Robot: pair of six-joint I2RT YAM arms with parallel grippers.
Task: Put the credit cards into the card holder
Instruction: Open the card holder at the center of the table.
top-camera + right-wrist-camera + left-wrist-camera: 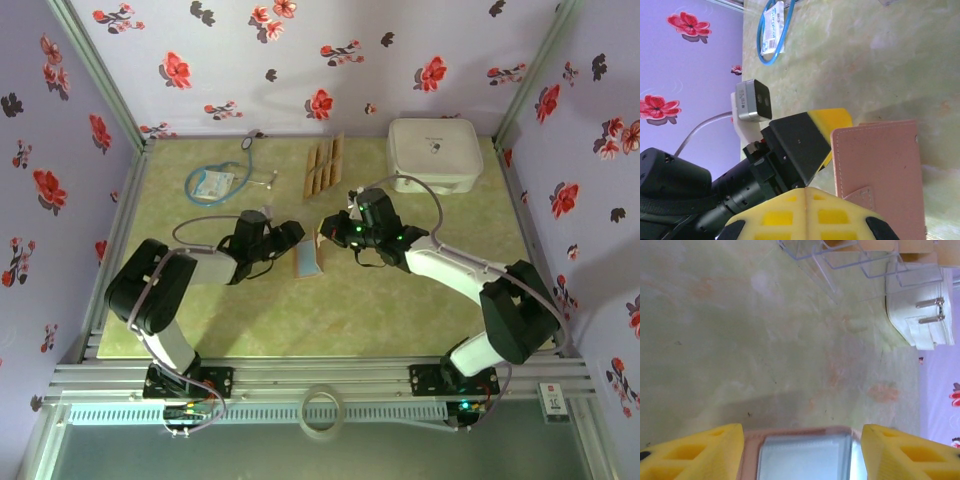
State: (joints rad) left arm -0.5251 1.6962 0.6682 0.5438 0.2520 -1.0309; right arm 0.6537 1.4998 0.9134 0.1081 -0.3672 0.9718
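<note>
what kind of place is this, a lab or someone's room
Most likely a robot test cell, not a home. Flower-papered walls are boxed in a metal frame. A left arm and right arm are bolted at its near rail. Props like a stethoscope and white case sit on a green tabletop.

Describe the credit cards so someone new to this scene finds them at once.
Look at the far edge of the green table. Between the blue-tubed stethoscope on the left and the white case on the right lies a row of credit cards. Unlike their neighbours, they are thin tan-brown strips set side by side.
</note>
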